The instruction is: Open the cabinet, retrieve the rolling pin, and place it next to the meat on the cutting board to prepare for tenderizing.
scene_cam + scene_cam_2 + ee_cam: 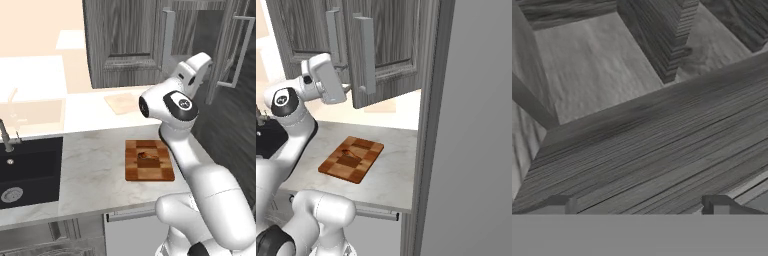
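- The jaws [639, 206] are raised at the cabinet [125, 40], close to its dark wood-grain panels; the two tips are seen spread apart with nothing between them.
- One cabinet door [381, 50] is swung outward, its silver bar handle [367, 55] just right of the hand.
- The cutting board [149, 160] lies on the counter [95, 170] well below the jaws, with the meat [147, 156] on it.
- A pale reflection of the cutting board [122, 103] is seen farther back, and a black sink [27, 172] at the left.
- No writing can be read.
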